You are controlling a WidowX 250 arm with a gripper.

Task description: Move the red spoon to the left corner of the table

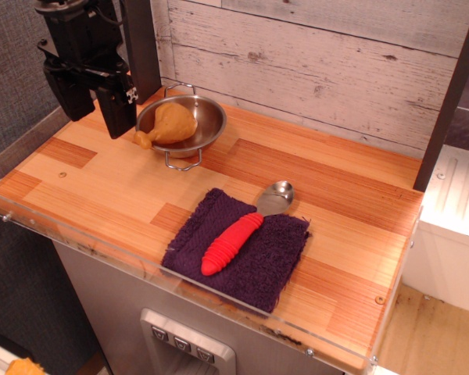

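Note:
The red spoon lies on a dark purple towel near the front middle of the wooden table. Its ribbed red handle points to the front left and its silver bowl rests at the towel's back edge. My gripper hangs above the table's back left part, far to the left of the spoon. Its two black fingers point down with a gap between them and hold nothing.
A steel pan with a wire handle stands at the back left, just right of the gripper, with a toy chicken drumstick in it. A clear acrylic rim runs along the table's front edge. A wood-plank wall stands behind.

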